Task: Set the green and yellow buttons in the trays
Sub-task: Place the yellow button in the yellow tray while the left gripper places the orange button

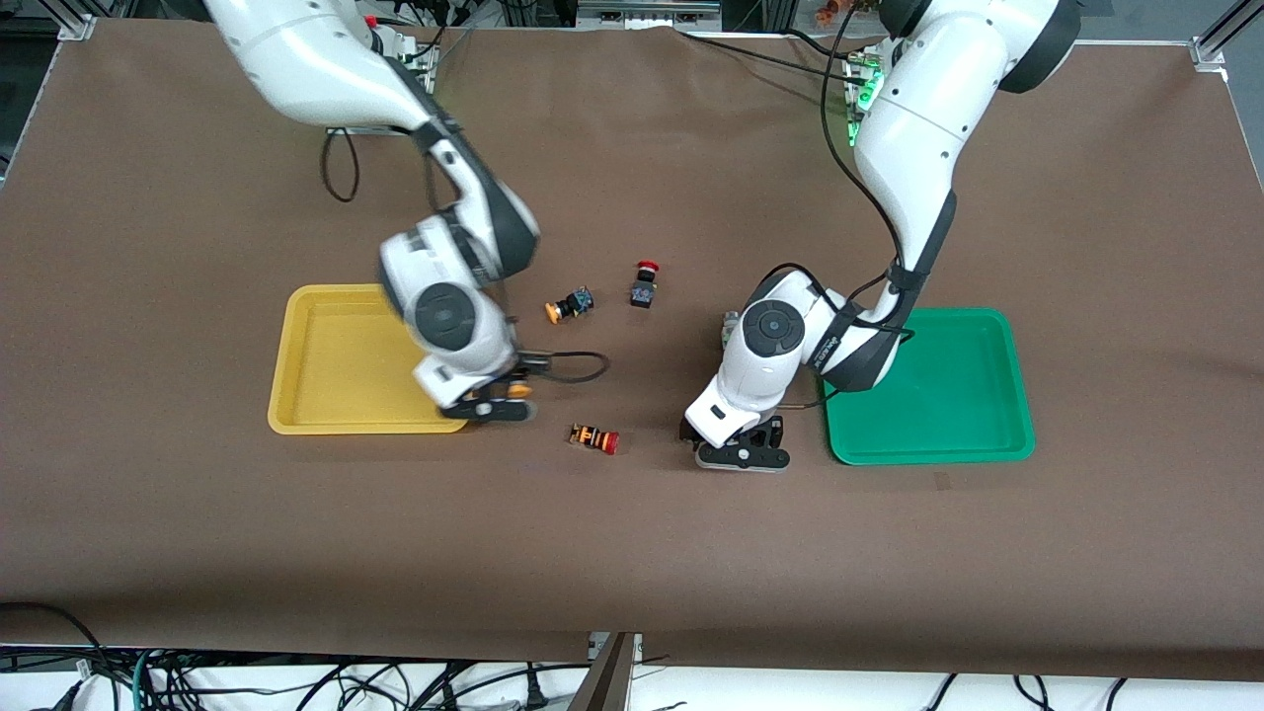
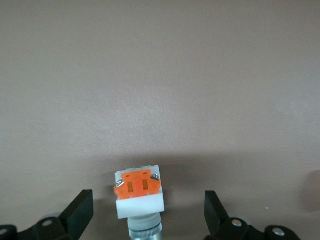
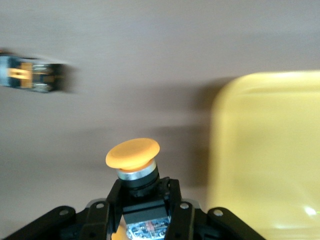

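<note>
My right gripper (image 1: pixel 491 403) is shut on a black-bodied button with a yellow-orange cap (image 3: pixel 133 154), held over the table right beside the rim of the yellow tray (image 1: pixel 336 365), which also shows in the right wrist view (image 3: pixel 270 150). My left gripper (image 1: pixel 743 452) is low at the table beside the green tray (image 1: pixel 948 395). It is open, its fingers (image 2: pixel 80 215) standing wide apart on either side of a white square-bodied button with an orange face (image 2: pixel 139 192), not touching it. A second yellow-capped button (image 1: pixel 570 306) lies at mid-table. Both trays hold nothing.
A black button with a red mushroom cap (image 1: pixel 645 286) stands beside the second yellow-capped button. An orange-striped button with a red cap (image 1: pixel 593 437) lies between the two grippers. A small pale thing (image 1: pixel 729 320) shows partly beside the left arm's wrist.
</note>
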`<state>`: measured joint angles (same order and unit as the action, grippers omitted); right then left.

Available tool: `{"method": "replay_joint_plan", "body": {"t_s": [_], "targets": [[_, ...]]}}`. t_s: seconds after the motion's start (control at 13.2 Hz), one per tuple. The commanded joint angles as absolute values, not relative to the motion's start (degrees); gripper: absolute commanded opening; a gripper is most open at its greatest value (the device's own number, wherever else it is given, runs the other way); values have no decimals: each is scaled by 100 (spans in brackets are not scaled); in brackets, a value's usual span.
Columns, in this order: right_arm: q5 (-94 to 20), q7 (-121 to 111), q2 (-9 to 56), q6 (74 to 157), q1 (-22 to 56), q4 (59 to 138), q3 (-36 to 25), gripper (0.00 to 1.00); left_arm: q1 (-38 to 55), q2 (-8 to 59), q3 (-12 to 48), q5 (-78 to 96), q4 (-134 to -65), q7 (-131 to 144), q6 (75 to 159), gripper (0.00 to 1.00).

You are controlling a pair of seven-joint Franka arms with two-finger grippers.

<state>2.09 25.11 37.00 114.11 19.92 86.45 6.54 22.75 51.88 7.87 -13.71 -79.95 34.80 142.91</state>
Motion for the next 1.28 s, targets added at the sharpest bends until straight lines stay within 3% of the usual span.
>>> {"method": "replay_joint_plan", "body": {"t_s": [0.0,0.08,0.15,0.38,0.53,0.6,0.68,0.75,0.98,1.21], "targets": [[167,1164,3402,11030,1609,9007,187,0,2312,5229,756,-1556,-7998,3516,14353,34],[167,943,3332,11109,1539,9235,28,0,2312,5221,756,-1556,-7998,3507,14353,14],[167,862,3305,11240,1460,9455,-95,0,2312,5203,756,-1556,-8007,3516,14344,2],[132,616,3165,12213,1380,10499,-544,0,2277,5002,738,-1564,-8095,3516,13977,0],[132,615,3041,12795,1301,11107,-624,0,2268,4748,738,-1573,-8060,3516,13101,0],[123,633,3024,12806,1257,11162,-633,6,2268,4529,738,-1573,-8051,3455,12556,0],[114,650,3006,12762,1248,11145,-633,76,2224,4291,756,-1565,-8051,3263,11977,0],[114,703,2893,12666,1248,11084,-598,100,2154,4028,773,-1547,-8051,2939,11318,0],[105,1969,2646,12147,1292,10733,190,100,1909,3613,756,-1503,-8068,1884,9716,0],[114,4308,2750,12391,1440,10670,1184,100,1259,3639,800,-1468,-8357,952,9632,0]]}}
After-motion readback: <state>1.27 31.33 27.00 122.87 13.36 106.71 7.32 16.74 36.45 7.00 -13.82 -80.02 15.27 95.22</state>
